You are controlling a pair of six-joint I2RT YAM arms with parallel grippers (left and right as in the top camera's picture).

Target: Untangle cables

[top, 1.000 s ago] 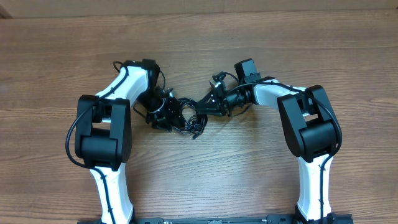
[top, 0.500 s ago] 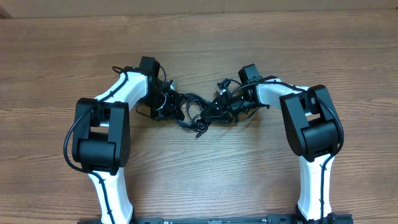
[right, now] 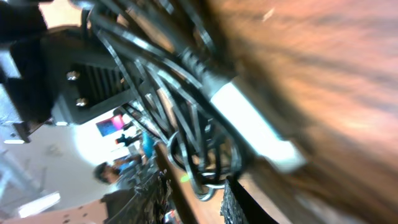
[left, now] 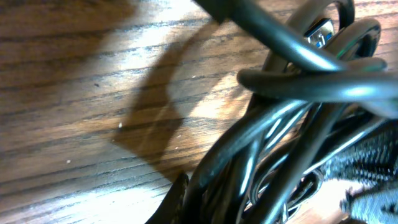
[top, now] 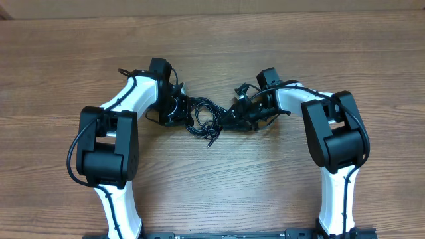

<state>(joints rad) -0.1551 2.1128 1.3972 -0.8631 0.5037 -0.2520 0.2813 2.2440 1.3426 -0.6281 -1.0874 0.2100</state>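
Black cables (top: 203, 123) on brown wood-grain table (top: 265, 192)

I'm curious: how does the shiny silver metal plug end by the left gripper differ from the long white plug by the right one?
The silver plug is shiny metal, bluish inside; the white plug is a dull, plain block. The silver plug peeks out from behind crossing loops; the white plug shows nearly whole. Both end thin black cables in one tangle.
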